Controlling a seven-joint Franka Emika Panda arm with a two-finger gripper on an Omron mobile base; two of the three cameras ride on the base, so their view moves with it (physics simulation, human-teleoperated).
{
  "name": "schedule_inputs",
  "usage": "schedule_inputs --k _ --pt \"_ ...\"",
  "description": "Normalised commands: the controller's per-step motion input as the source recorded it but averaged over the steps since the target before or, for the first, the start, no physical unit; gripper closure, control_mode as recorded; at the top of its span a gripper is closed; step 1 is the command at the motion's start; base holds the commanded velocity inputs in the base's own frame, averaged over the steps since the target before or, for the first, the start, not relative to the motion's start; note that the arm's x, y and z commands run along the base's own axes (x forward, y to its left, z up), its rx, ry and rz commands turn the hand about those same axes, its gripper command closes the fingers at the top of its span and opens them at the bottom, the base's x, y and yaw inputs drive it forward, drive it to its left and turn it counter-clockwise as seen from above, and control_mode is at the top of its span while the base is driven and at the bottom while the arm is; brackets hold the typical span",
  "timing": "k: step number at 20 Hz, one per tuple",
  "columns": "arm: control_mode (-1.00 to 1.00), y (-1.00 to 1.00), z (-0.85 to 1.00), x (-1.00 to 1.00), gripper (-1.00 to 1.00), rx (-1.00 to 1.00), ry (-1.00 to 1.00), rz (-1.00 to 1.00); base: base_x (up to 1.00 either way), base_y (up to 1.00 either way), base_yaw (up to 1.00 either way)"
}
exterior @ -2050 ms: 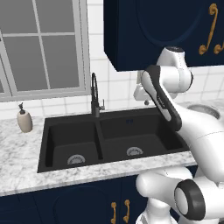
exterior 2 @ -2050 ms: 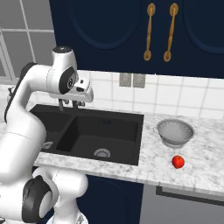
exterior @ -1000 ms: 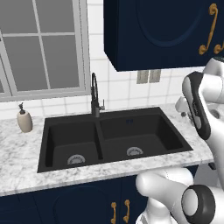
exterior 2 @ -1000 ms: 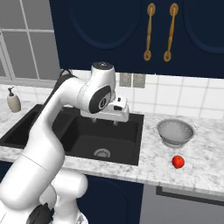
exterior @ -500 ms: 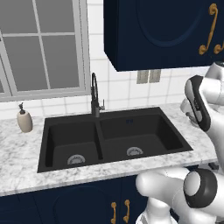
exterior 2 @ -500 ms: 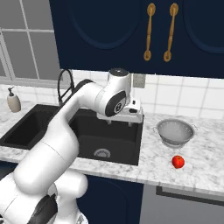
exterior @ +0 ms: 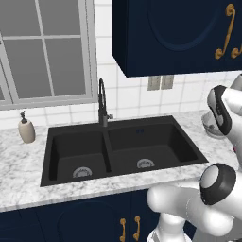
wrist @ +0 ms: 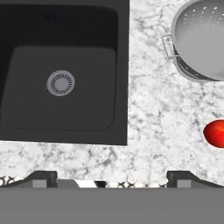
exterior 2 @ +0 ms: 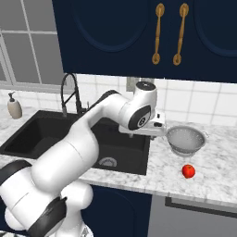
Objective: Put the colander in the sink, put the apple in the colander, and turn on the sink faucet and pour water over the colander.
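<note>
The silver colander stands upright on the marble counter right of the black sink, with the red apple on the counter in front of it. My gripper hovers above the sink's right edge, left of the colander, pointing down. In the hand view the fingertips stand wide apart, so the gripper is open and holds nothing. That view looks down on the colander, the apple and the right basin of the sink. The black gooseneck sink faucet rises behind the divider.
A beige soap bottle stands on the counter left of the sink. Dark blue wall cabinets hang above the counter, and a window sits behind the faucet. The colander peeks out behind my arm.
My arm has swung to the right, from over the sink toward the colander. The gripper has stayed open. Colander and apple have not moved.
</note>
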Motion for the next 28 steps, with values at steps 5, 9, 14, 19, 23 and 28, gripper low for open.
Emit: schedule_inputs --k 5,9,14,19,23,28 --pt "-1.0 -0.19 -0.18 0.07 -1.0 0.0 0.0 0.0 0.0 0.0 0.0" --pt "-1.0 -0.01 -0.01 0.13 -1.0 0.0 0.0 0.0 0.0 0.0 0.0" --pt "-1.0 0.0 -0.16 0.32 -1.0 0.0 0.0 0.0 0.0 0.0 0.0" --pt "-1.0 -0.16 -0.36 0.38 -1.0 0.0 0.0 0.0 0.0 0.0 0.0" --pt "-1.0 -0.19 -0.2 0.45 -1.0 0.0 0.0 0.0 0.0 0.0 0.0" --pt "-1.0 -0.36 -0.01 0.44 -1.0 0.0 0.0 0.0 0.0 0.0 0.0"
